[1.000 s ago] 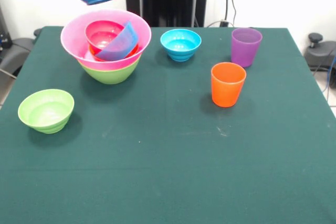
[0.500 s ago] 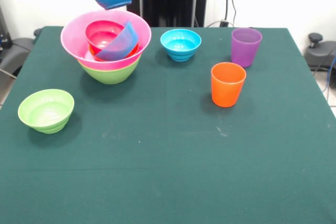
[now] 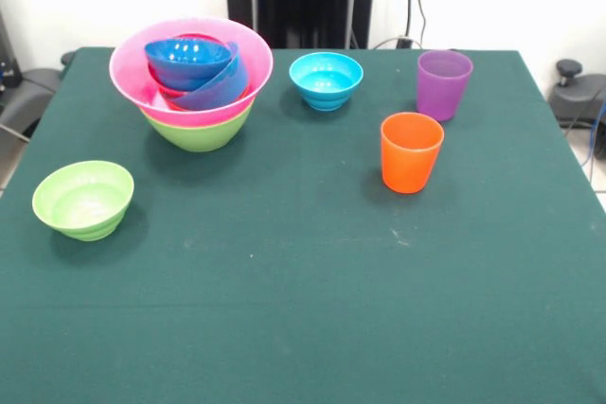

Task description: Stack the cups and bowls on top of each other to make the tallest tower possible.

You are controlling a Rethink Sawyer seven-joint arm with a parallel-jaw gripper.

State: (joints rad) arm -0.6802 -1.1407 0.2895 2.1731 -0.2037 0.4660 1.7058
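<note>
At the upper left of the frame stands the tower [image 3: 192, 92]: a large lime green plastic bowl [image 3: 199, 130] at the base on the dark green worktop [image 3: 303, 272], mouth up, with a huge glossy pink bowl [image 3: 128, 68] nested in it. Inside the pink bowl a deep blue bowl [image 3: 185, 59] sits uppermost, opening upward and roughly level. Under it a paler blue bowl [image 3: 222, 87] leans, its rim tipped toward the left, and a sliver of magenta-red bowl [image 3: 163, 89] shows beneath; further bowls may lie below, but the rims hide them.

To the right of the tower, near the top centre, a cyan plastic bowl [image 3: 326, 79] stands upright. Further right a translucent purple tumbler [image 3: 443, 84] stands upright, its long axis vertical, and just below and left of it an orange tumbler [image 3: 411, 152] stands likewise, apart from it. At the left edge a small lime green bowl [image 3: 83, 199] sits alone, mouth up.

The tool's fingertips show at the top edge of this view.
</note>
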